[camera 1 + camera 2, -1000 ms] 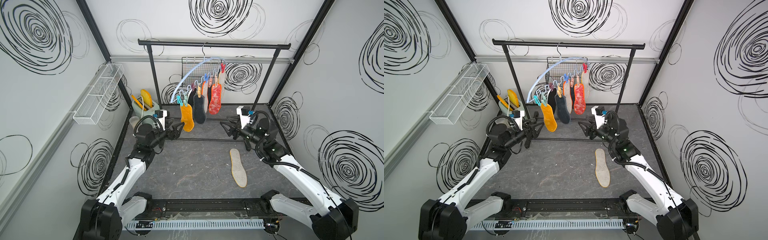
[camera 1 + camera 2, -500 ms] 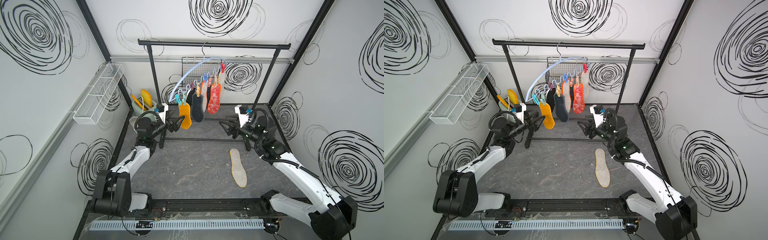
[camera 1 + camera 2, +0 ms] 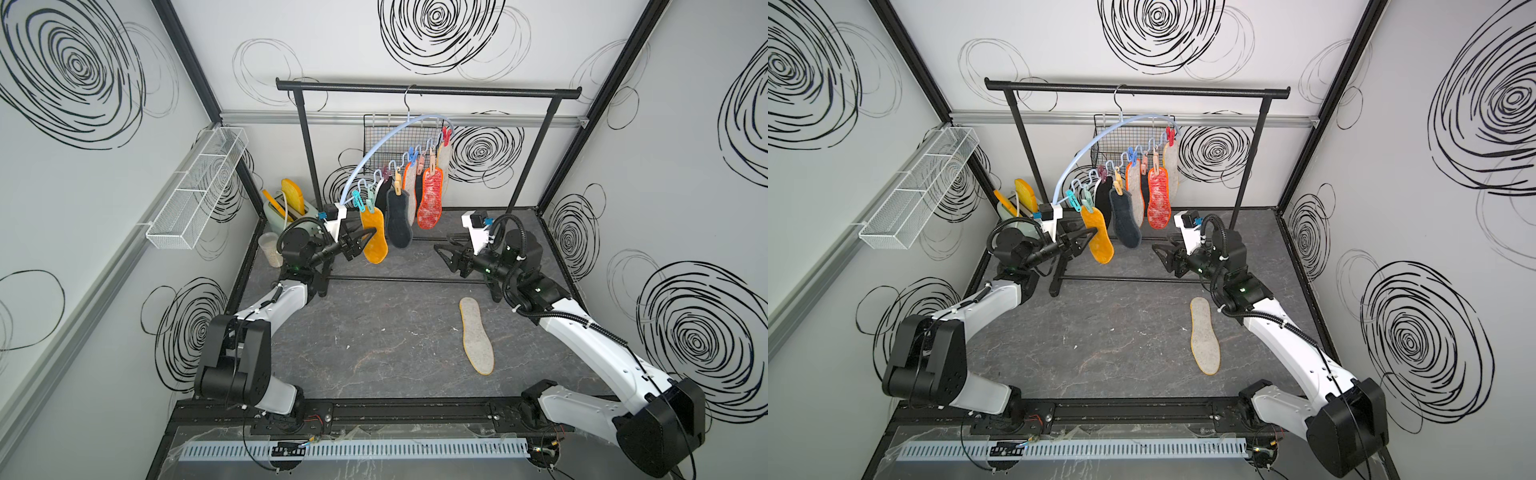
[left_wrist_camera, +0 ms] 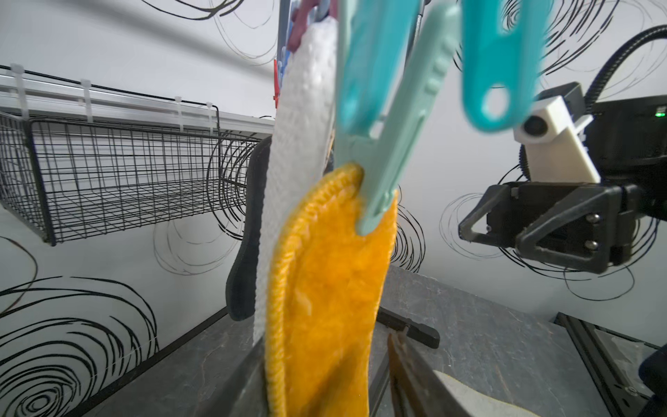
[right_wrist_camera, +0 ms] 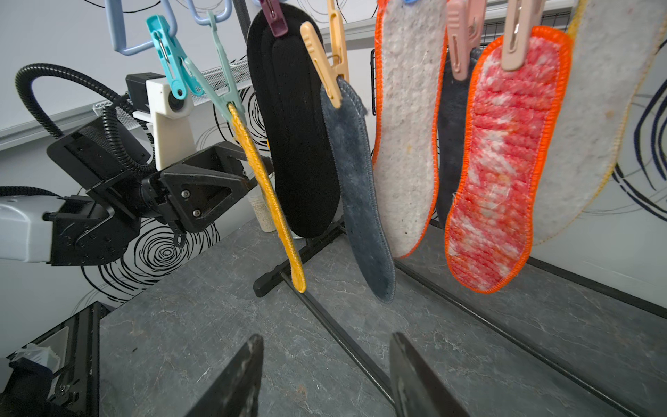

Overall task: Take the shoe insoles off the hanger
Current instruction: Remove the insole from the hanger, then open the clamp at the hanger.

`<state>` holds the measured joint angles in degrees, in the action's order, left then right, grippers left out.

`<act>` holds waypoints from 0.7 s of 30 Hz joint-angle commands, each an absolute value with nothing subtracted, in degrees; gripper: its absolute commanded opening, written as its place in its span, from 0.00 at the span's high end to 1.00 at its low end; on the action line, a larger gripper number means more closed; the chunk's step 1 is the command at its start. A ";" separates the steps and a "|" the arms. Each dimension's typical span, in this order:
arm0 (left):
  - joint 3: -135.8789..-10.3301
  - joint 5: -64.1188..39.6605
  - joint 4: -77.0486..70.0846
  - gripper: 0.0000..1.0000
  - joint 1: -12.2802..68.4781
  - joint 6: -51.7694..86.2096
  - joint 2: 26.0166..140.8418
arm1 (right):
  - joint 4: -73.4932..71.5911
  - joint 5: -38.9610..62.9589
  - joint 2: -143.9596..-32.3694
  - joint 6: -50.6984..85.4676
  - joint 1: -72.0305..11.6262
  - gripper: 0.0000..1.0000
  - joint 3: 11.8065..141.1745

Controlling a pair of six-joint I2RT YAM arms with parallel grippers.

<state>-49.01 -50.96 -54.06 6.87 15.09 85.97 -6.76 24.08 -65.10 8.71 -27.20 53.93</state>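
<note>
The pale blue hanger hangs tilted from the rack, with several shoe insoles pegged to it. The fuzzy orange insole hangs lowest on the left, held by a mint peg. My left gripper straddles it, jaws half closed: one finger touches its stitched edge and a sliver of gap shows at the other. Beside it hang black, dark grey, grey felt and red-mottled insoles. My right gripper stands open and empty to their right. One grey insole lies on the floor.
The black garment rack carries the hanger, and its base bar crosses the floor between the arms. A black wire mesh basket hangs behind. A white wire basket, a toaster with yellow slabs and a cup are at the left.
My left arm has reached forward to the orange insole, and its jaws have narrowed round it. The right arm has stayed where it was.
</note>
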 commanded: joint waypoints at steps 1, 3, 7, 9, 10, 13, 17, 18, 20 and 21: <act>-51.23 -54.30 -56.90 0.62 6.95 15.40 85.91 | -6.53 24.35 -65.18 8.07 -27.49 0.42 55.91; -51.94 -54.66 -55.15 0.71 7.03 15.20 86.20 | -5.84 24.56 -65.50 8.00 -27.51 0.43 56.76; -51.84 -54.83 -55.37 0.80 7.71 15.36 86.89 | -5.19 24.96 -65.98 7.82 -27.50 0.43 58.39; -52.04 -55.10 -54.89 0.86 8.14 15.15 86.92 | -5.12 25.14 -66.23 7.51 -27.51 0.43 59.11; -52.12 -55.11 -54.68 0.90 8.24 15.11 86.84 | -5.19 25.14 -66.43 7.44 -27.49 0.42 59.55; -52.64 -55.35 -53.73 1.00 8.33 15.06 86.59 | -5.18 25.57 -67.30 7.54 -27.49 0.42 60.93; -52.82 -55.38 -52.50 1.00 8.69 14.56 85.39 | -4.79 26.19 -68.53 7.40 -27.50 0.42 63.08; -52.88 -55.37 -51.98 1.00 8.78 14.36 85.06 | -4.83 26.18 -68.79 7.23 -27.50 0.43 63.54; -53.04 -55.49 -50.59 1.00 8.93 13.99 84.58 | -5.13 26.28 -69.23 7.21 -27.51 0.42 64.32; -53.17 -55.46 -49.80 1.00 9.05 13.61 84.26 | -5.34 26.48 -69.56 7.12 -27.51 0.42 64.82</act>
